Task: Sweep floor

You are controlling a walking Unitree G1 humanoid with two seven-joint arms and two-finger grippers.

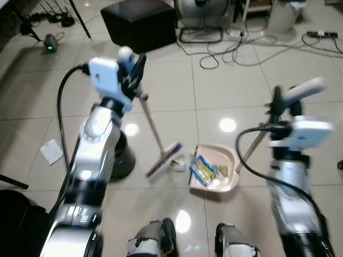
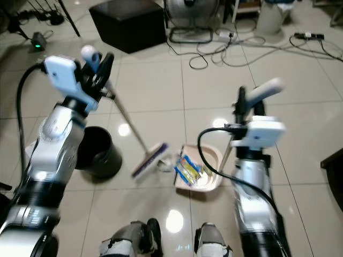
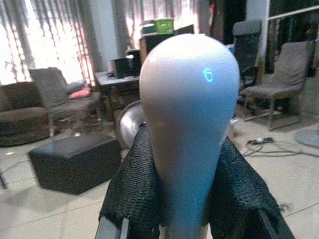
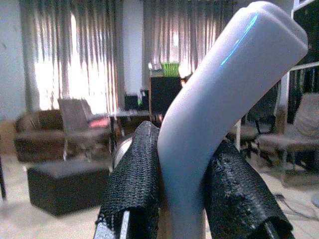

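Observation:
My left gripper point(image 1: 131, 69) is shut on the white rounded handle top point(image 3: 189, 114) of a broom point(image 1: 153, 128). The broom's shaft slants down to its brush head point(image 1: 165, 160), which rests on the tiled floor just left of a beige dustpan point(image 1: 227, 156). Yellow and blue wrappers point(image 1: 203, 170) lie inside the dustpan. My right gripper point(image 1: 284, 104) is shut on the dustpan's white angled handle point(image 4: 219, 109), whose thin shaft point(image 1: 251, 151) runs down to the pan. A small white scrap point(image 1: 179, 165) lies between brush and pan.
A black round bin point(image 1: 122, 155) stands on the floor beside my left arm. A black ottoman point(image 1: 139, 24), a fan base point(image 1: 201, 16) and loose cables point(image 1: 236, 51) lie ahead. A white paper point(image 1: 52, 151) lies at left. My feet point(image 1: 155, 241) show at the bottom.

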